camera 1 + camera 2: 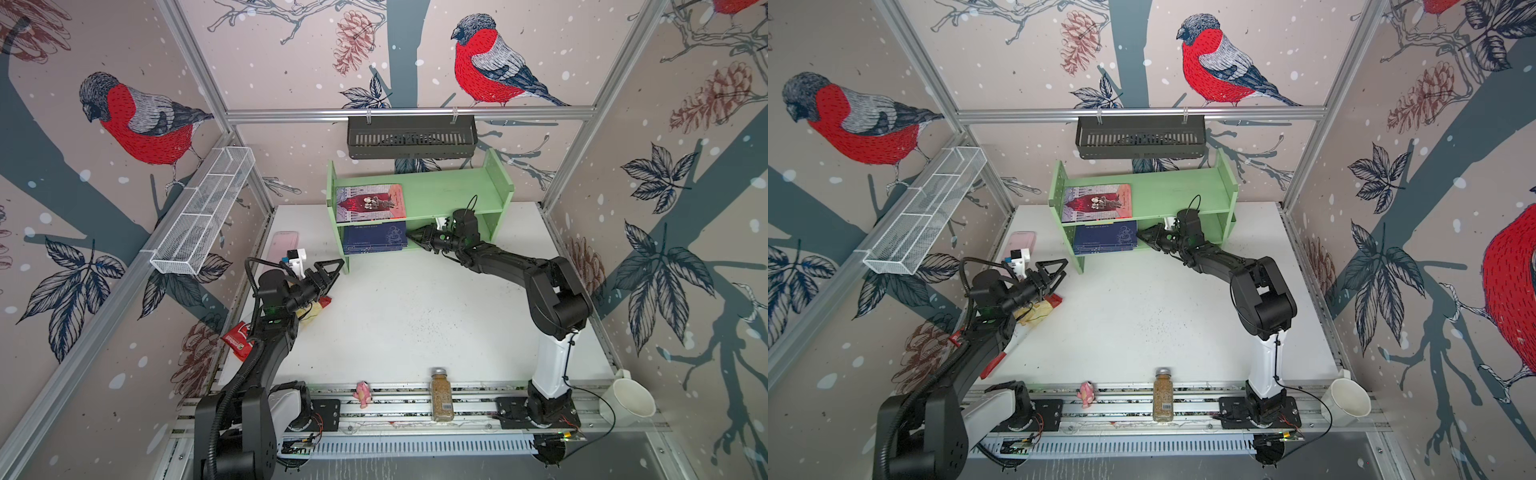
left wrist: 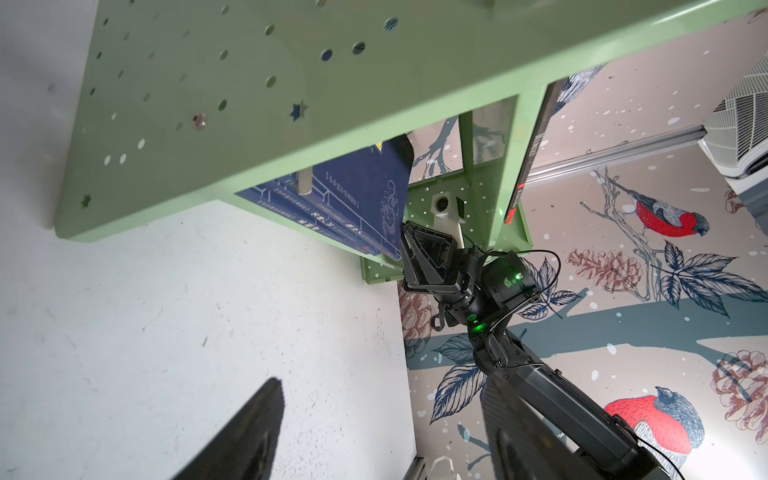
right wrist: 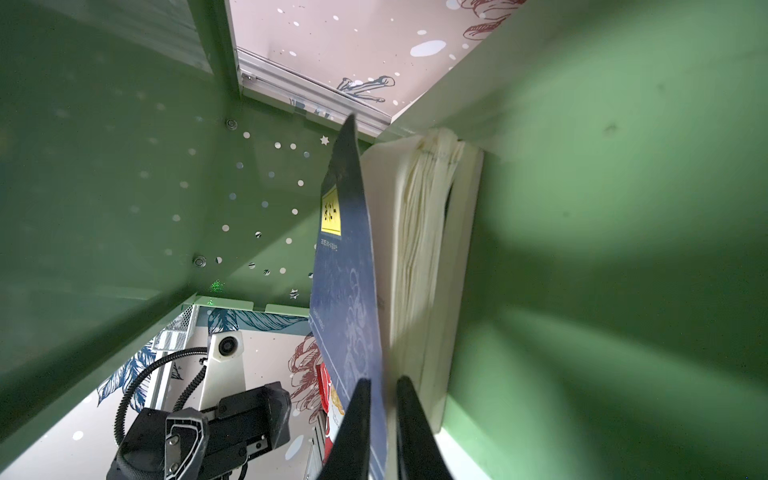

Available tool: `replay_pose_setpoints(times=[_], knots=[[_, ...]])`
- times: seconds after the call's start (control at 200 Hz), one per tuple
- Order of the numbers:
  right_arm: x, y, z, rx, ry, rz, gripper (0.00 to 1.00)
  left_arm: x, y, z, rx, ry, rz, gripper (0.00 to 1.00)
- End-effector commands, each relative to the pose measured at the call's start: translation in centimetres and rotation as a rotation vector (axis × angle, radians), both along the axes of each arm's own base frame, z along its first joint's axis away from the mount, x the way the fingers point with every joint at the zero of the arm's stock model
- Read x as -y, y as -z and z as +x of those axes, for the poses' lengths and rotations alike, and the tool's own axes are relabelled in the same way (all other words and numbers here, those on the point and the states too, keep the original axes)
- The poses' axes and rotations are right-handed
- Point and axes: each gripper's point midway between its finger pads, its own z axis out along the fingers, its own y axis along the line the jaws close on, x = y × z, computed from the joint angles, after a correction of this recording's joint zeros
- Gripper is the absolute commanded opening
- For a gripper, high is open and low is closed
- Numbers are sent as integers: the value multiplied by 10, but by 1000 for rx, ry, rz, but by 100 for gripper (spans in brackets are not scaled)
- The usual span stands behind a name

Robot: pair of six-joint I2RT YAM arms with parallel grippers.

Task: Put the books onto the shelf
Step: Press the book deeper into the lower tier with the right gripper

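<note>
Looks nearly done: red book (image 1: 371,203) lies flat on the shelf (image 1: 449,187) top tier, left end. The navy books (image 1: 374,237) are stacked on the lower tier below it, and I see no book off the shelf. At the stack's right edge the right gripper (image 3: 382,386) pinches the top navy cover (image 3: 345,270), which stands lifted off its pages. The left gripper (image 1: 337,272) gapes empty by the shelf's near-left corner.

Both top views overhead, whole scene; wrist cams close-up, opposite ends of shelf (image 2: 249,124) lower tier.
</note>
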Motion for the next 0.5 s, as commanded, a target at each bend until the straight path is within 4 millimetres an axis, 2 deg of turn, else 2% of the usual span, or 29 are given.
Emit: replay_pose_setpoints(times=[0.0, 0.495], knots=[[-3, 1, 1, 15, -9, -7, 15, 2, -10, 4, 73, 33, 35, 74], [-11, -2, 3, 19, -23, 4, 12, 0, -18, 13, 176, 35, 112, 68]])
